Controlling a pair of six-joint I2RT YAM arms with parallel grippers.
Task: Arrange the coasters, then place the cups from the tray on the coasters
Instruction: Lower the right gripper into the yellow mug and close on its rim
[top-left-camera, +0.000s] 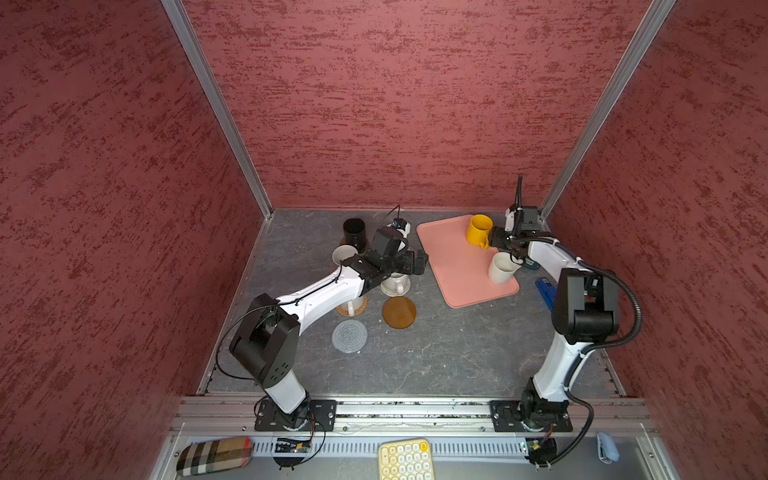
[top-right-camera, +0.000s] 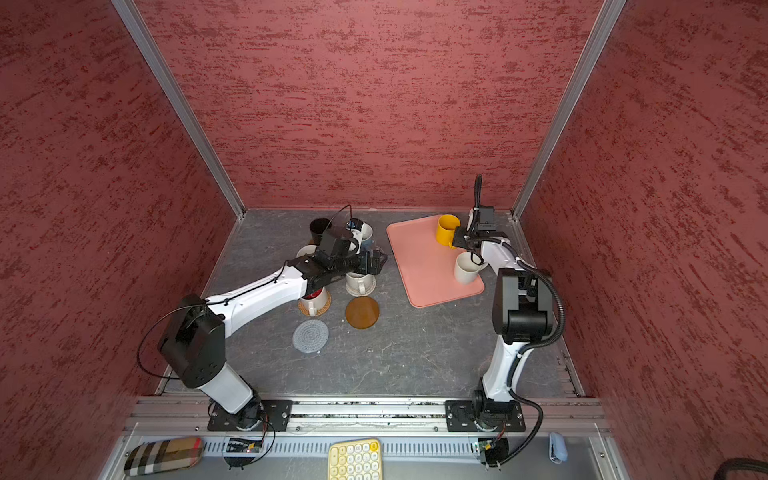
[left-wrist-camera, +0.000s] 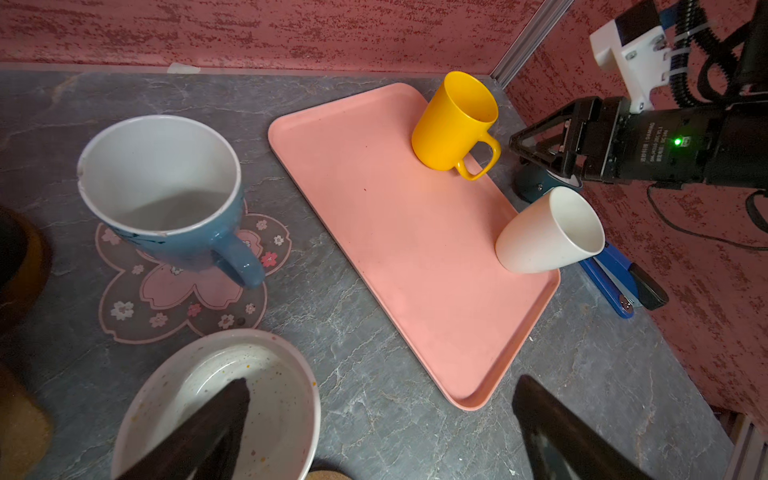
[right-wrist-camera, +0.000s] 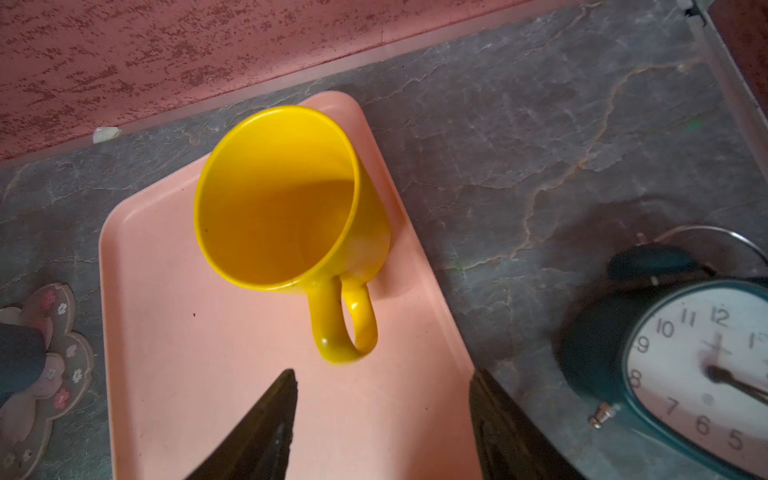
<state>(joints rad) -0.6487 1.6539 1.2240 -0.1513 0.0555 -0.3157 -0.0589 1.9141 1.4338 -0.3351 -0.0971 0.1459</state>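
The pink tray (top-left-camera: 457, 286) lies at the back right and carries a yellow cup (top-left-camera: 478, 230) and a cream cup (top-left-camera: 502, 268). My right gripper (right-wrist-camera: 383, 372) is open just short of the yellow cup's handle (right-wrist-camera: 347, 328), holding nothing. On the left, my left gripper (left-wrist-camera: 382, 384) is open, one finger over the speckled cup (left-wrist-camera: 266, 399). A light blue cup (left-wrist-camera: 166, 195) stands on the pink flower coaster (left-wrist-camera: 137, 299). A black cup (top-left-camera: 354, 234) and a pale cup (top-left-camera: 343, 253) stand behind. A brown round coaster (top-left-camera: 399, 312) and a grey woven coaster (top-left-camera: 349, 336) lie bare.
A teal clock (right-wrist-camera: 685, 365) lies beside the tray's right edge, with a blue stapler (top-left-camera: 545, 291) nearer the front. A white cup with red inside (top-right-camera: 313, 300) sits on a beige woven coaster under my left arm. A yellow keypad (top-left-camera: 405, 459) and a plaid case (top-left-camera: 214, 455) lie beyond the front rail.
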